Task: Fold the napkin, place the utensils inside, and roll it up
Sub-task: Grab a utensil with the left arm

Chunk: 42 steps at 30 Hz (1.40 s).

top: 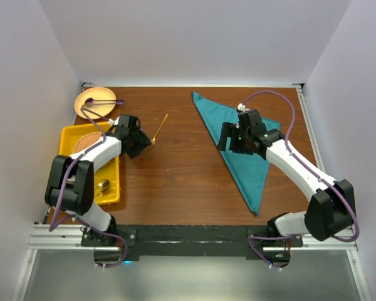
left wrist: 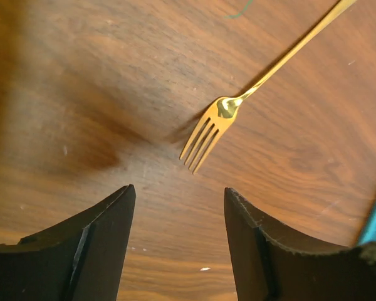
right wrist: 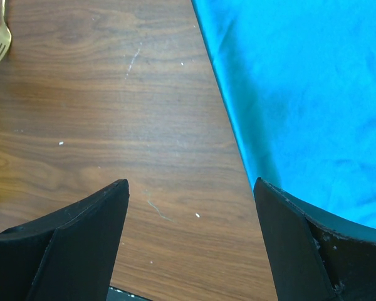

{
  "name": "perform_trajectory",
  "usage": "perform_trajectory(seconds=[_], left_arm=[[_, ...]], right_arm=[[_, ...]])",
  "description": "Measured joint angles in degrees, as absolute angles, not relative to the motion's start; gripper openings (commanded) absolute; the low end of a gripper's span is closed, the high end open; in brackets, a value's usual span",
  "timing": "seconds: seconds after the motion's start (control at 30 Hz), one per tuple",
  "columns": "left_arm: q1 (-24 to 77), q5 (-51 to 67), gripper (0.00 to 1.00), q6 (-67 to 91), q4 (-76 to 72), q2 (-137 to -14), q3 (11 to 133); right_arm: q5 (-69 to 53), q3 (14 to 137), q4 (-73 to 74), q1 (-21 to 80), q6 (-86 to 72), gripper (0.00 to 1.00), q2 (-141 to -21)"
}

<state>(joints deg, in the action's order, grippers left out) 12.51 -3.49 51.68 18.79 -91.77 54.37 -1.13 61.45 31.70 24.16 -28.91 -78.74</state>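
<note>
White walls [top: 194,37] close in a dark wood-grain worktop [top: 182,169], with a yellow tray [top: 70,133] along its left side. The napkin [top: 211,111] lies flat on the right half as a long triangle, its long edge running diagonally from a far corner to a narrow point near the right arm. The fork [left wrist: 229,108] lies left of centre, also diagonal: handle far-right, tines near-left, just ahead of the left pincer [left wrist: 178,191], whose jaws stand apart and empty. The right pincer [right wrist: 189,182] is wide apart, straddling the napkin's long edge.
</note>
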Motion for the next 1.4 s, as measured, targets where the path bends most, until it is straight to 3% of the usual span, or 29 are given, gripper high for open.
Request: perform_trajectory(seconds=[0.5, 0.8, 0.83, 0.93, 1.2, 1.4], left_arm=[[12.51, -3.79, 0.47, 62.57, 9.85, -94.26, 51.62], [12.49, -3.46, 0.21, 66.00, 6.94, -97.73, 50.96], [12.49, -3.62, 0.11, 66.24, 6.63, -97.84, 50.85], [12.47, -4.29, 0.00, 66.48, 5.54, -97.82, 50.78], [12.45, -7.25, 0.00, 58.78, 4.82, -97.56, 55.42], [13.56, -5.30, 0.00, 44.51, 8.67, -93.73, 59.37]], right_arm=[[-1.21, 58.78, 30.41, 24.16, -28.42, 0.85, -76.05], [-1.23, 58.74, 30.24, 24.16, -28.16, 0.85, -75.99], [-1.23, 58.65, 30.06, 24.16, -28.16, 0.85, -75.99], [-1.28, 58.41, 29.67, 24.16, -27.66, 0.86, -75.99], [-2.57, 58.13, 25.76, 25.12, -17.89, 0.91, -75.96], [-2.09, 58.13, 19.64, 31.83, -2.35, 0.90, -75.29]])
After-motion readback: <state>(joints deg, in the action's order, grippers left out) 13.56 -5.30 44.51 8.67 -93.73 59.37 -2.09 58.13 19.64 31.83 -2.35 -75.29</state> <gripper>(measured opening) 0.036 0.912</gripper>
